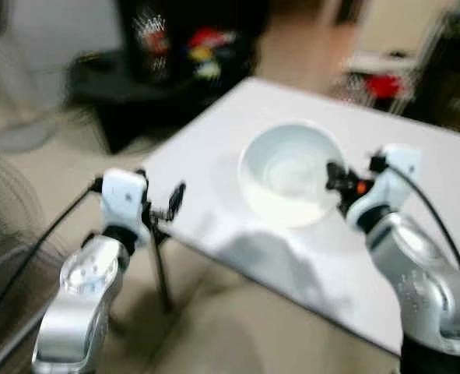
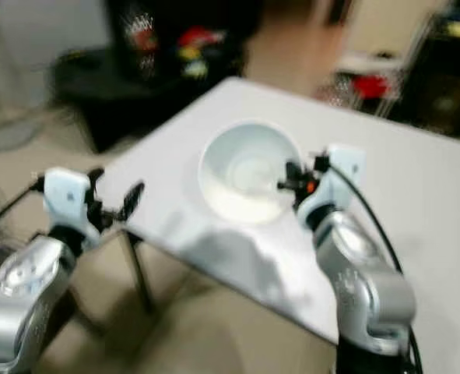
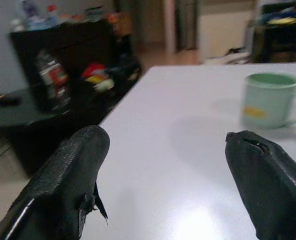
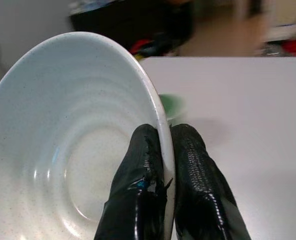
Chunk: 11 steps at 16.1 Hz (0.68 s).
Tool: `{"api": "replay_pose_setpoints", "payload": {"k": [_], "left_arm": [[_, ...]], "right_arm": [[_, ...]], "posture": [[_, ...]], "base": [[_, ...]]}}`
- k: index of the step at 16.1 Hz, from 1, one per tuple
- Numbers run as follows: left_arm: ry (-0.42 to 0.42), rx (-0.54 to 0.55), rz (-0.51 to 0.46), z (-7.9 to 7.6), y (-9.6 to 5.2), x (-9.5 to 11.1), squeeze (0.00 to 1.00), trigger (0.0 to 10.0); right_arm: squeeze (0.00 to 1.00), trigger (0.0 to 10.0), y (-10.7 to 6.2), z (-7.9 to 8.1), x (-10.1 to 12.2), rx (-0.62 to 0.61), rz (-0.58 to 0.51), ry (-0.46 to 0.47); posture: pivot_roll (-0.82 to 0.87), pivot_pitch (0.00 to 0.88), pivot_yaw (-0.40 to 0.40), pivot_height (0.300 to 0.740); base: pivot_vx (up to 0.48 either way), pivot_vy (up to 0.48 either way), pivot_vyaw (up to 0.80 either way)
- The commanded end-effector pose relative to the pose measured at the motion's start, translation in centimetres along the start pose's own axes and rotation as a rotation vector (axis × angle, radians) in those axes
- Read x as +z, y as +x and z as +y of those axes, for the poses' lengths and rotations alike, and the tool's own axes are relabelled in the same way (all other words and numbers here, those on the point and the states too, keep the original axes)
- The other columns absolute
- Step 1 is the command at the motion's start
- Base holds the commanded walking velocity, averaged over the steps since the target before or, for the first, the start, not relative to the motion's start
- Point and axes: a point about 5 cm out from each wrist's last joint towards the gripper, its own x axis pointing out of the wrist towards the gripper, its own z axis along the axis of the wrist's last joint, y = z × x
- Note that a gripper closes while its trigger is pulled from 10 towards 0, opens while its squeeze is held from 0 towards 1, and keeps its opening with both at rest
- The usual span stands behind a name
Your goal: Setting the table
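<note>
The right gripper [image 4: 165,165] pinches the rim of a white bowl [image 1: 290,173], one black finger inside the wall and one outside, holding it above the white table [image 1: 416,179] near the table's front edge and not far from its left corner. The bowl's base hangs clear of the tabletop. The left gripper [image 3: 165,165] hangs at that left corner with its fingers [image 3: 67,185] spread wide and nothing between them, aimed across the bare tabletop. Further along the table, toward its far side, a pale green mug [image 3: 267,100] stands upright, well apart from the open fingers. Beyond the table's left edge sits a low black cabinet [image 1: 136,86] crowded with red, yellow and white items too blurred to name. A thin table leg [image 1: 159,269] drops from the near corner to the beige floor [image 1: 214,327]. Red clutter [image 1: 381,84] lies past the table's far edge.
</note>
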Motion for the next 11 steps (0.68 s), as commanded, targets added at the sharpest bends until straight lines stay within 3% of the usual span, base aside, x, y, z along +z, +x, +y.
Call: {"api": "replay_pose_setpoints", "payload": {"k": [1, 6, 9, 11], "left_arm": [[-0.004, -0.031, -0.005, -0.7, 0.2, 0.2, 0.00, 10.0], [-0.002, -0.052, 0.006, -0.7, 0.0, -0.1, 0.00, 10.0], [-0.004, -0.084, -0.002, -1.1, 0.5, 0.1, 0.00, 10.0], [-0.008, -0.141, 0.002, -1.6, 0.4, 0.2, 0.00, 10.0]], "right_arm": [[0.00, 10.0, -0.3, -0.4, 1.2, -0.017, -0.043, -0.001], [0.00, 10.0, -0.5, 0.4, 1.1, 0.032, -0.036, 0.039], [0.00, 10.0, -0.6, -0.6, 0.8, -0.024, -0.003, 0.088], [0.00, 10.0, -0.4, -1.0, 0.7, -0.027, 0.020, 0.147]], "posture": [[0.11, 0.000, -0.022, 0.740], [0.09, 0.000, -0.011, 0.740], [0.08, 0.000, -0.001, 0.740], [0.09, 0.000, -0.001, 0.740]], "base": [[0.307, 0.000, -0.77], [0.305, 0.000, -0.74], [0.274, 0.000, 0.00], [0.000, 0.000, 0.00]]}}
